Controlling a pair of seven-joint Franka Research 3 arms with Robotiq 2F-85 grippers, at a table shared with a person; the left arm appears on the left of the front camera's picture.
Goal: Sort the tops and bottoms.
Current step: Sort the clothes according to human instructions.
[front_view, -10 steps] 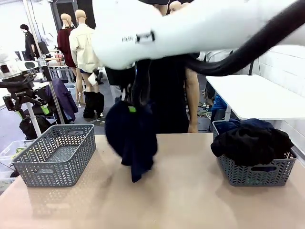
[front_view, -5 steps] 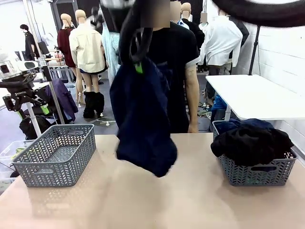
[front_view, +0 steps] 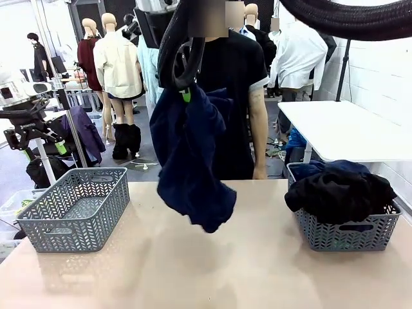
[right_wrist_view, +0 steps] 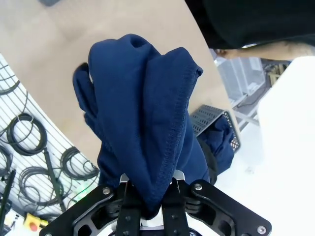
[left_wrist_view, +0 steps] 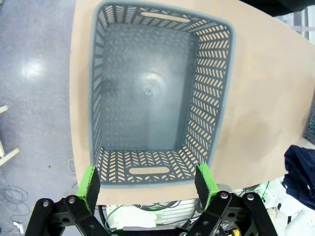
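Tan tabletop runs across the front view, with a person in a black tee standing at its far edge. Navy blue garment hangs bunched in the air above the table's middle, clear of the surface, its top edge pinched in the right gripper, whose fingers are clamped tight on the cloth. Right wrist view shows the same navy fabric folded and rising from between the closed fingers, a stitched hem visible. Grey basket on the left sits bare inside; the left wrist view looks straight down into it, with the left gripper above its near wall, green pads spread wide, holding nothing. Grey basket on the right is heaped with dark clothes, black and blue. No bright green trousers can be made out.
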